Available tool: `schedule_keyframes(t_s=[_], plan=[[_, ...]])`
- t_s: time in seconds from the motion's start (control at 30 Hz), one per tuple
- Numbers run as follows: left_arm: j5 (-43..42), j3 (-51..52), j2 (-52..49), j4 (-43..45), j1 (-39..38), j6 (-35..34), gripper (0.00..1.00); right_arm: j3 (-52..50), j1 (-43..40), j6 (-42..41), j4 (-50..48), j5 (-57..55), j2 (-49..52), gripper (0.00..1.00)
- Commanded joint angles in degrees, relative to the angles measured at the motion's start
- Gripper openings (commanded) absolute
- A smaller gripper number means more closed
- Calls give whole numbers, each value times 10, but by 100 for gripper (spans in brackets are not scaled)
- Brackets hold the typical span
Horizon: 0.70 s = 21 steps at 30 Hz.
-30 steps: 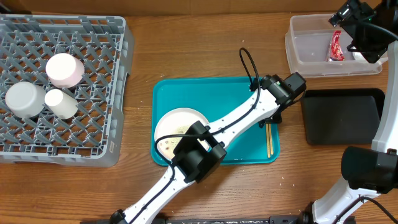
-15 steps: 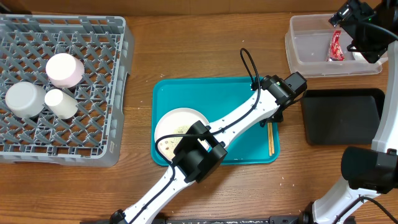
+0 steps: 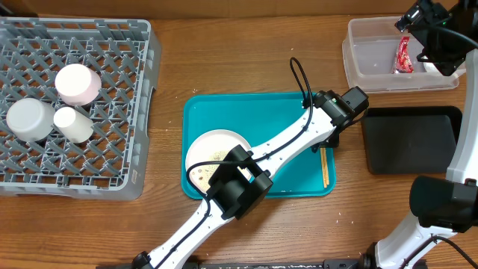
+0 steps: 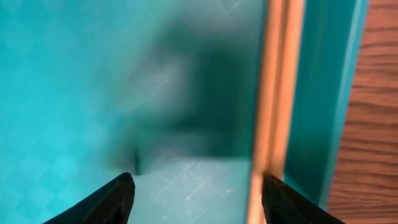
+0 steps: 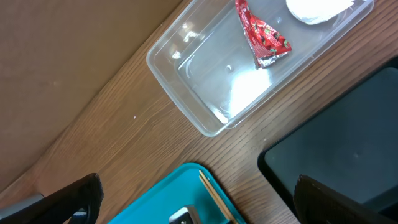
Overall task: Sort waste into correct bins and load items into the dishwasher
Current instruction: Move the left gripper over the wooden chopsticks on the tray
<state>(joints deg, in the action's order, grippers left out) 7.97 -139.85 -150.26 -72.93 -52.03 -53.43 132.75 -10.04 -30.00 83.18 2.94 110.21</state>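
Left gripper [image 4: 199, 199], jaws apart, sits low over the chopsticks [image 4: 278, 93] by the teal tray's [image 4: 74, 74] 3 o'clock wall. Off-centre closure may catch one stick only. Right gripper [image 5: 205, 202]: jaws apart.

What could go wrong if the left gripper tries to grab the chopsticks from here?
1. The chopsticks lie close beside the wall of the teal tray. In the left wrist view they line up with one finger of the open left gripper rather than the middle of the gap. Closing here may nudge them aside or catch the wall.
2. They are a thin pair lying flat on the tray floor, so the fingers might lift only one, or slide over both.
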Motion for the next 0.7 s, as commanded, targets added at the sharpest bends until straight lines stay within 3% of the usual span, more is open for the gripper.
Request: schedule_keyframes(t_s=[0.0,0.67], plan=[[3,-6,-7,12,1,12,69,-1,0,2,-2,-5,3,100],[3,35,-8,24,-1,10,63,-1,0,2,-2,-5,3,100]])
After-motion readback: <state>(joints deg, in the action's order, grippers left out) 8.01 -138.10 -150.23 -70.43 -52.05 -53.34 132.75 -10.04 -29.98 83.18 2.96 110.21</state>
